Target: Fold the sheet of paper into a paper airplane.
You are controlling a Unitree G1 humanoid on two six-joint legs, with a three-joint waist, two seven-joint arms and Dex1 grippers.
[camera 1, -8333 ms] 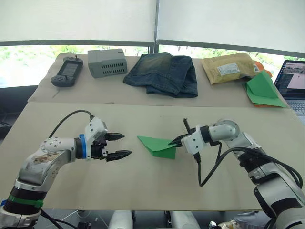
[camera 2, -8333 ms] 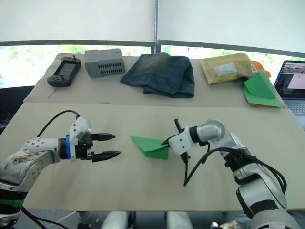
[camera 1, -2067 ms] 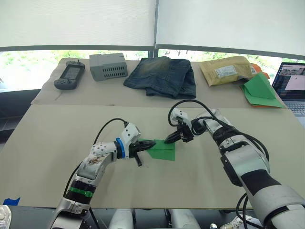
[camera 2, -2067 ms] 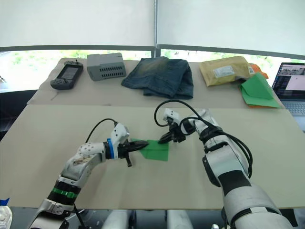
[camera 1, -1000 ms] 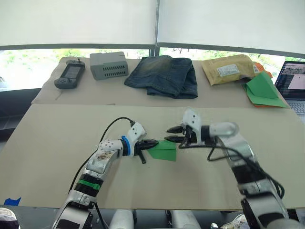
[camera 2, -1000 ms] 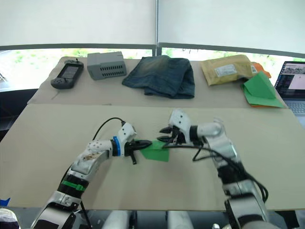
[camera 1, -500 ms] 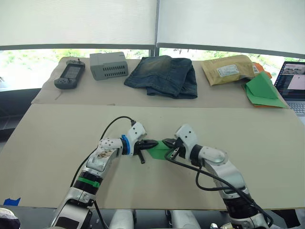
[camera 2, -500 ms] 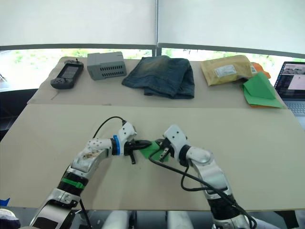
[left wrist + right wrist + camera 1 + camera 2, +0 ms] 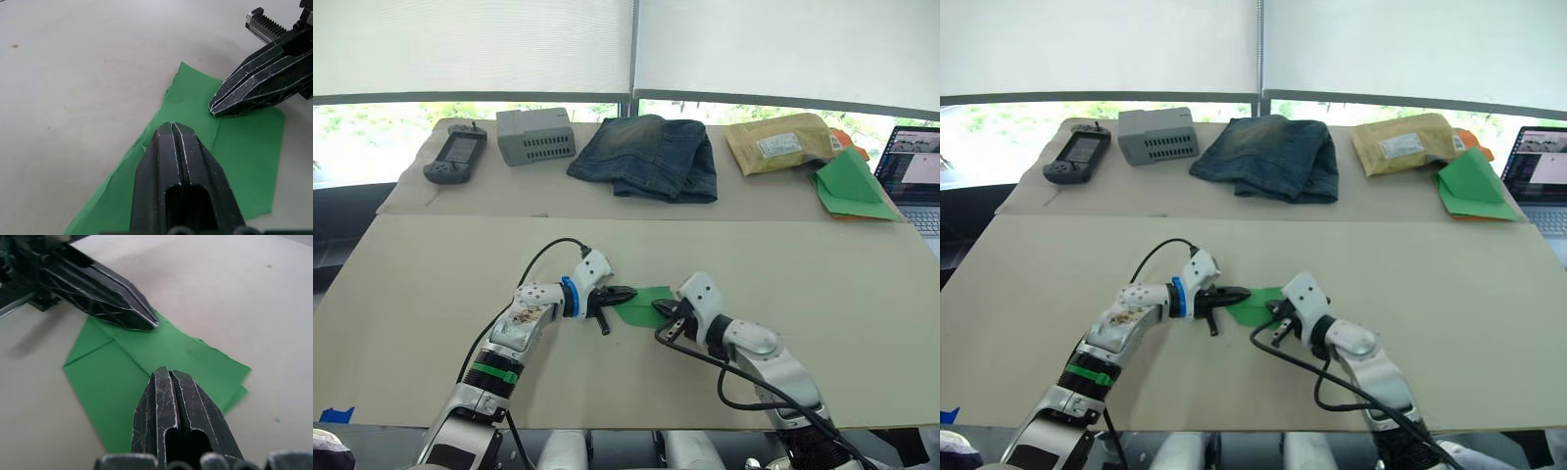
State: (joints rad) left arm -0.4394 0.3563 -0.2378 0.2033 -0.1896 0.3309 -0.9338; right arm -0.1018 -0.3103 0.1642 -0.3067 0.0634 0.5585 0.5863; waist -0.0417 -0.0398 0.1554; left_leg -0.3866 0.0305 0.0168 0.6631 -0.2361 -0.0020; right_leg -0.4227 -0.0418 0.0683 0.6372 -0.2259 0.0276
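Both my end effectors, left (image 9: 625,293) and right (image 9: 663,310), pressed together atop the sheet of paper (image 9: 643,305) | risk: thin sheet slipping on the surface (image 9: 431,284), skewing the crease

The sheet of paper (image 9: 234,147) is thin, matt and creased on a smooth matt beige surface (image 9: 431,284), under ribbed, slightly glossy black plastic pincer fingers (image 9: 105,296).
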